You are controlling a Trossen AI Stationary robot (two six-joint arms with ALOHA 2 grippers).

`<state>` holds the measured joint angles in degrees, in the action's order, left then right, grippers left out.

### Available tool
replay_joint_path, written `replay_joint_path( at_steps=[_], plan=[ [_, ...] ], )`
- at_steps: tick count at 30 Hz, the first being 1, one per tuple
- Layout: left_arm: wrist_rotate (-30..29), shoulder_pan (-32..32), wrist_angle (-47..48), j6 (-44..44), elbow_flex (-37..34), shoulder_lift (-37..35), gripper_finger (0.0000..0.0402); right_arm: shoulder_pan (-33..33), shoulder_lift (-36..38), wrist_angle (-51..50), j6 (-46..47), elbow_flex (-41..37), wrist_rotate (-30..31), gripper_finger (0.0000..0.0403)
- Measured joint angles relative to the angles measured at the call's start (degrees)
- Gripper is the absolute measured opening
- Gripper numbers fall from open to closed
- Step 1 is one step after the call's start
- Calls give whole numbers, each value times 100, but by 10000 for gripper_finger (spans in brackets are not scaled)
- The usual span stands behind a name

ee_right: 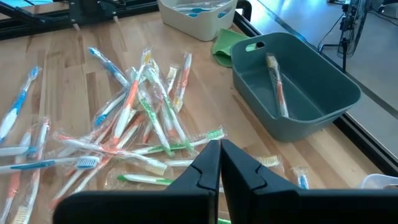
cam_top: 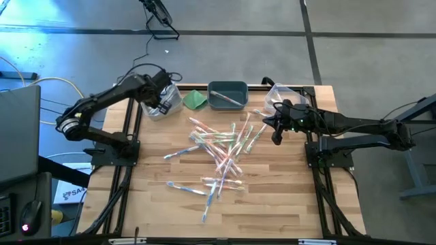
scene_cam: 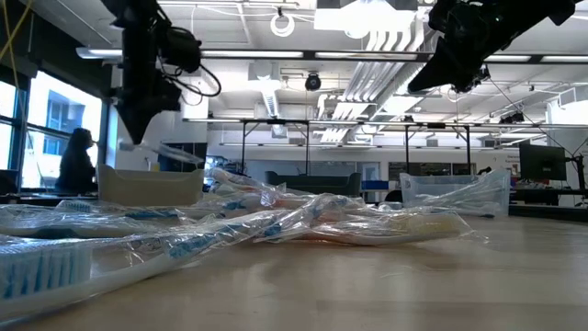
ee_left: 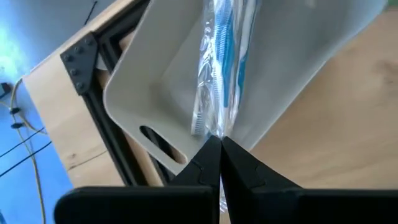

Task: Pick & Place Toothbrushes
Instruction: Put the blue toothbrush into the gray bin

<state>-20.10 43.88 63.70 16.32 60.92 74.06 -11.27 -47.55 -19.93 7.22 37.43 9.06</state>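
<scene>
Hanging over the white plastic bin [ee_left: 155, 93] at eleven o'clock, a wrapped blue toothbrush [ee_left: 221, 68] is pinched in the left pincer [ee_left: 219, 155]; the right pincer [ee_right: 219, 163], clamped empty, is held over the toothbrushes [cam_top: 218, 153] heaped mid-surface.

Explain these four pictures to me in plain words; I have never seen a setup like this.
Two dark robot arms work at a wooden table. One picture looks down from above, one looks level across the tabletop, and two come from cameras on the wrists. Wrapped toothbrushes lie heaped in the middle, with a white bin, a folded green cloth, a grey bin and a clear bin along the far edge. The left gripper is shut on a blue toothbrush above the white bin. The right gripper is shut and empty, by the heap.
</scene>
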Motion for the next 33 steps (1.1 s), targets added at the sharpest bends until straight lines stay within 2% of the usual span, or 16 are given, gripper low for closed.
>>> replay_joint_path(
  at_steps=[7,12,15,26,29,33],
  plan=[
    [-171,2,-551,-106,-686,0,0,0,0,1,0,0,0,5],
    [-569,0,-1083,-109,-1029,2,0,0,-1,1,0,0,0,5],
    [-731,0,-1297,-182,-1153,2,0,0,-1,1,3,0,0,5],
    [-743,2,-1428,-258,-1243,2,1,2,0,1,20,0,0,5],
    [-743,2,-1427,-258,-1243,2,13,1,0,1,20,0,0,5],
    [-743,1,-1432,-257,-1243,2,50,0,0,1,22,0,0,5]
  ],
)
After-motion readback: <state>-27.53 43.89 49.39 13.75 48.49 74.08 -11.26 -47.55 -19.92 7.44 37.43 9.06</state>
